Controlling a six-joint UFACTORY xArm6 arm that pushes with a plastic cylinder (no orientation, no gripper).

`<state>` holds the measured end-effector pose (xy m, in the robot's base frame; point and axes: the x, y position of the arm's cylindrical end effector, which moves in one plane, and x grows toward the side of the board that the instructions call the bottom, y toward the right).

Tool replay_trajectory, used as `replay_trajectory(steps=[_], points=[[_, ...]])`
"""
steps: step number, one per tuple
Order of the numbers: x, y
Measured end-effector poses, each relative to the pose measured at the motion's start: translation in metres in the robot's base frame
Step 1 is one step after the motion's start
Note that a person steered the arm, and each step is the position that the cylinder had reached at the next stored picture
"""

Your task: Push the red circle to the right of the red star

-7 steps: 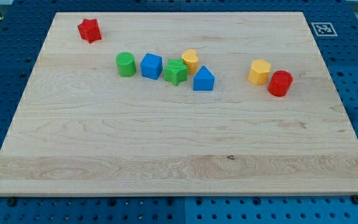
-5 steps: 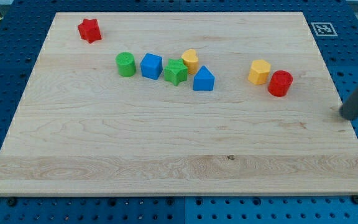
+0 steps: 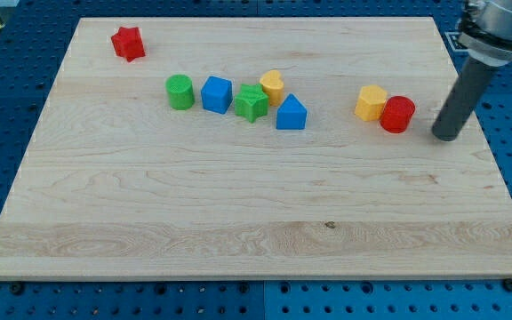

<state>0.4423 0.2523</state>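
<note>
The red circle (image 3: 397,115) sits on the wooden board (image 3: 238,213) at the view's right, touching a yellow hexagon-like block (image 3: 371,102) on its left. The red star (image 3: 128,43) lies far off at the view's top left. My tip (image 3: 445,136) is down on the board just right of the red circle, a small gap away. The dark rod rises from it toward the view's top right.
A row of blocks lies mid-board: green circle (image 3: 180,92), blue cube (image 3: 216,94), green star (image 3: 252,103), yellow heart-like block (image 3: 272,86), blue triangle-topped block (image 3: 291,113). A marker tag (image 3: 454,40) sits beyond the board's top right corner.
The rod came in from the view's right edge onto the board and now stands just right of the red circle. The red circle shifted slightly left against the yellow block.
</note>
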Motion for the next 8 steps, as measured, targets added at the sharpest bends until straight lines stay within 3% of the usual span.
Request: replay_trajectory(steps=[1, 2, 3, 4, 8], points=[[0.010, 0.004], [0.043, -0.031], [0.037, -0.096], [0.007, -0.124], [-0.030, -0.053]])
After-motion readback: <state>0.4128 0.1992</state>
